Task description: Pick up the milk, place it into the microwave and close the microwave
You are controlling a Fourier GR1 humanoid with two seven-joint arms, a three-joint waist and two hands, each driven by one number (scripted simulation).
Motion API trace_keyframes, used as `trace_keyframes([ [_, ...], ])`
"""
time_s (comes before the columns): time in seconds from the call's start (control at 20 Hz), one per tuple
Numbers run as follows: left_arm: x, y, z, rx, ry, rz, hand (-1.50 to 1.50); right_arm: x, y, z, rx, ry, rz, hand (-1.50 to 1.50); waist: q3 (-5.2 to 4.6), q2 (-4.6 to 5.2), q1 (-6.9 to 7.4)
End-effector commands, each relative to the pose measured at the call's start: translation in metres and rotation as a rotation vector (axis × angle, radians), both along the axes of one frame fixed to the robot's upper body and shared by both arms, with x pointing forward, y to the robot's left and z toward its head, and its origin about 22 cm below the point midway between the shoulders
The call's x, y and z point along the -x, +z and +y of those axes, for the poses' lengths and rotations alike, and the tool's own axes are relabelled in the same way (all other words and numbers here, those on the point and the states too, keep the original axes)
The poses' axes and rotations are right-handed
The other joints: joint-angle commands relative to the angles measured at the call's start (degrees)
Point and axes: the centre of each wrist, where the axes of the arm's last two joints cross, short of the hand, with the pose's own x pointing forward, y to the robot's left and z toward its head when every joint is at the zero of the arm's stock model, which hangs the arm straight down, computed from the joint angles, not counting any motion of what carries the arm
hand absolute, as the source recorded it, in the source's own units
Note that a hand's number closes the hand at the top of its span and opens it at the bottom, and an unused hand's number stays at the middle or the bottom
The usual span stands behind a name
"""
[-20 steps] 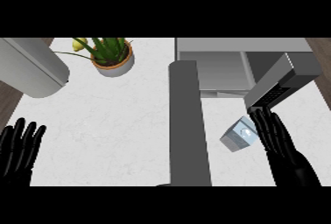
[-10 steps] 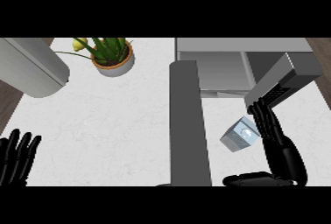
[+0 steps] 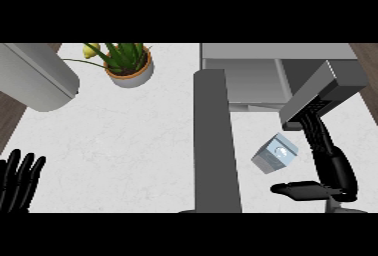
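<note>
View: head view, looking steeply down on the counter.

Right hand (image 3: 325, 165): seen at the view's right, fingers held straight and released, pointing away toward the microwave (image 3: 258, 75); the thumb is spread out toward the left, below the carton. Nothing is grasped.

Milk (image 3: 275, 153): a small grey-blue carton, tilted on the counter, just beside the right hand on its thumb side, between the fingers and the open microwave door (image 3: 215, 140). Whether the fingers touch it cannot be told.

Left hand (image 3: 18, 180): at the view's lower left edge, fingers up and relaxed, resting; nothing is held.

Step in hand: judged to be the approach to the milk, before any grasp.

Procedure for the step: the palm should be brought against the carton's side and the thumb closed round the opposite face, so that the carton is pinched across its narrow width. Since the carton is tilted, it should be squared in the hand before lifting. The lift should be kept clear of the door edge on the thumb side.

Microwave: ahead of the right fingertips, cavity open.

Surface: a white, lightly veined counter (image 3: 133, 145).

Room: a potted plant (image 3: 127, 62) and a grey cylindrical object (image 3: 35, 75), both well apart from the right hand, far across the door.
</note>
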Motion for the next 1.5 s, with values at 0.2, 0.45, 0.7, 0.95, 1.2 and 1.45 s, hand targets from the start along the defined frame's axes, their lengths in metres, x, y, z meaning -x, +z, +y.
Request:
trace_keyframes([
  [0.2,-0.004,-0.006,-0.005,-0.004,0.014,-0.013,-1.50,-0.014,-0.042,-0.014,0.047,0.027,0.067,-1.50,0.00,0.03,0.11],
  [0.45,0.016,0.009,0.009,-0.001,0.014,-0.002,-1.50,-0.020,-0.048,-0.022,0.063,0.024,0.079,-1.50,0.00,-0.02,0.15],
  [0.7,0.008,-0.008,-0.015,0.021,0.003,0.014,-1.50,-0.033,-0.066,-0.023,0.081,0.000,0.101,-1.50,0.01,0.03,0.24],
  [0.95,0.000,-0.006,0.004,0.015,0.019,0.000,-1.50,-0.032,-0.081,-0.046,0.081,0.029,0.127,-1.50,0.01,0.06,0.20],
  [1.2,0.008,-0.007,0.001,-0.003,0.013,0.018,-1.50,-0.027,-0.105,-0.032,0.078,0.079,0.147,-1.50,0.03,0.08,0.30],
  [1.45,0.024,-0.011,0.004,-0.003,0.008,0.001,-1.50,-0.031,-0.110,-0.034,0.012,0.129,0.196,-1.50,0.04,0.09,0.58],
])
